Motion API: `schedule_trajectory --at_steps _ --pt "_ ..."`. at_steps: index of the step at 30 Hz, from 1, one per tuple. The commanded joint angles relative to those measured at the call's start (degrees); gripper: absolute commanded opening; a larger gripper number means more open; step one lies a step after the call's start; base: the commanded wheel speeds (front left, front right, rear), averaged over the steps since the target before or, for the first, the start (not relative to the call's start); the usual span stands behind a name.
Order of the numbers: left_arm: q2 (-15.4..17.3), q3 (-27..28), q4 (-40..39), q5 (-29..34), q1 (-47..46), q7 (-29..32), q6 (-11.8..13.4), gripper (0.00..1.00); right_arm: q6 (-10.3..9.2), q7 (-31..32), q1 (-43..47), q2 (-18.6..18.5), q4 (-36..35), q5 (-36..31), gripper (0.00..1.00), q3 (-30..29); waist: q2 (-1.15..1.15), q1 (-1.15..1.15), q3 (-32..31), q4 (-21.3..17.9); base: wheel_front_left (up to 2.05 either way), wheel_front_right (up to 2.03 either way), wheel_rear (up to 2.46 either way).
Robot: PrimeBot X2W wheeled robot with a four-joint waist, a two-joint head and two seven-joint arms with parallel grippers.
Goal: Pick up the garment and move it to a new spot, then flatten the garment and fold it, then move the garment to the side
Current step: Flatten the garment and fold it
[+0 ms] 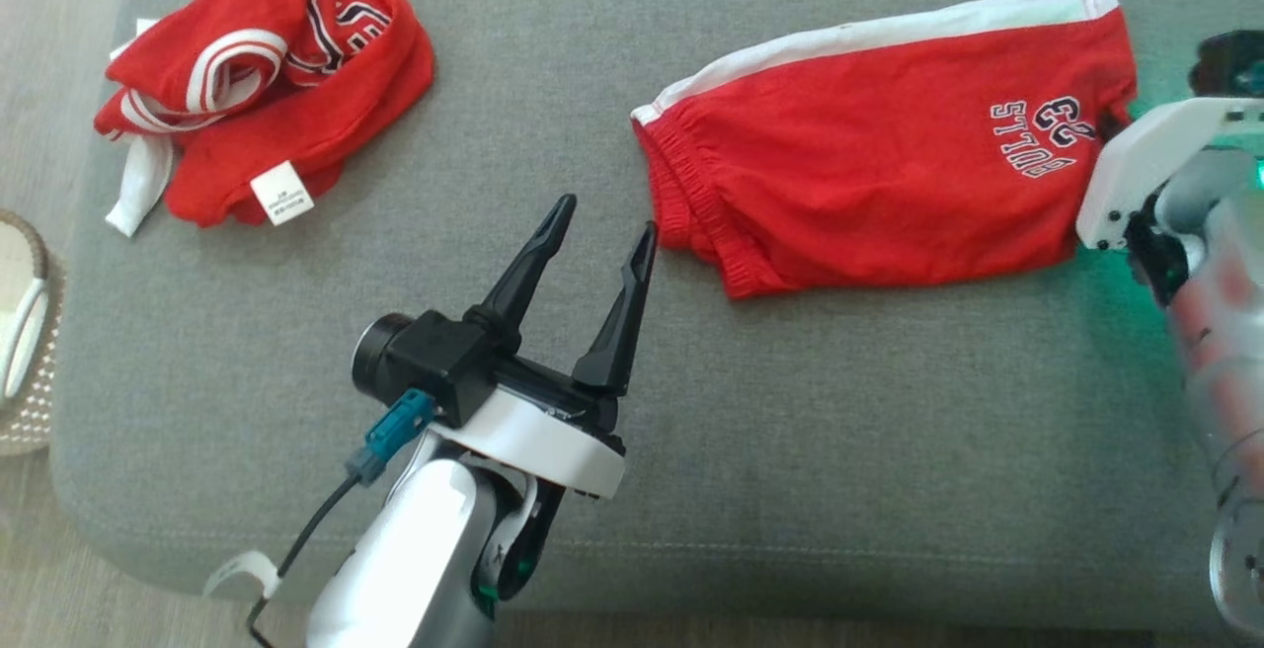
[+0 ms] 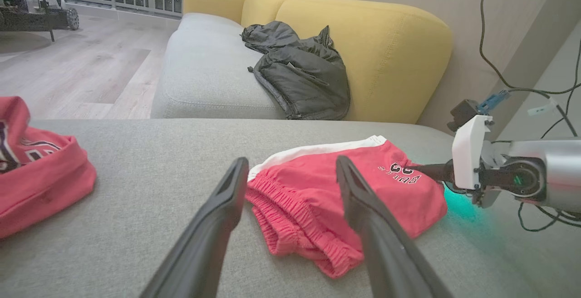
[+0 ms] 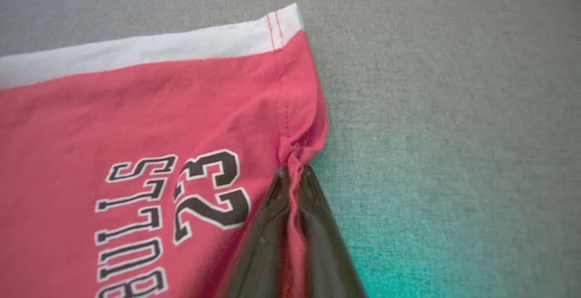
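Observation:
The garment (image 1: 889, 154) is a pair of red shorts with a white side stripe and "BULLS 23" print, lying flat on the grey cushion (image 1: 790, 431). My right gripper (image 3: 294, 173) is shut on the shorts' hem edge beside the print, and the fabric bunches between its fingers. The head view has it at the shorts' right end (image 1: 1124, 129), under its white wrist. My left gripper (image 1: 605, 215) stands open just left of the elastic waistband (image 2: 295, 216), not touching it. The left wrist view has the right gripper (image 2: 424, 170) at the garment's (image 2: 363, 180) far corner.
A crumpled red jersey (image 1: 267, 85) with white trim lies at the cushion's far left. A woven basket (image 1: 20, 332) stands on the floor beyond the left edge. Behind the cushion, a yellow-backed sofa (image 2: 363, 39) holds a dark jacket (image 2: 299, 71).

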Motion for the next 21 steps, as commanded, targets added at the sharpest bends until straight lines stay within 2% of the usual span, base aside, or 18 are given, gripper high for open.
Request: schedule_trajectory --at_steps 1,9,17,19,21 --pt "0.4 1.7 -2.2 -0.1 -0.2 -0.3 0.4 1.0 0.39 0.9 1.3 0.6 0.0 -1.1 0.0 1.2 0.0 0.0 -0.5 -0.6 0.0 0.0 0.0" --pt "0.4 3.8 -2.8 1.7 1.9 -0.3 0.3 1.0 0.39 -1.6 1.6 -0.6 -1.6 -4.3 0.0 0.1 0.0 0.0 -2.8 -5.3 0.0 0.0 0.0" --pt "0.4 4.7 -2.2 2.2 3.7 -0.3 -1.3 1.0 0.39 -2.3 2.4 -4.3 -6.3 -11.2 0.0 -0.9 0.0 0.0 -4.2 -9.2 0.0 0.0 0.0" --pt "0.4 4.7 -2.1 2.1 3.6 -0.3 -1.6 1.0 0.39 -2.5 2.5 -4.3 -8.0 -12.7 0.0 -2.1 0.0 0.0 -4.2 -9.3 0.0 0.0 0.0" --pt "0.4 4.5 -2.0 1.9 3.5 -0.3 -1.8 1.0 0.39 -3.1 2.8 -2.4 -10.9 -15.0 0.0 -3.4 0.0 0.0 -4.2 -9.2 0.0 0.0 0.0"
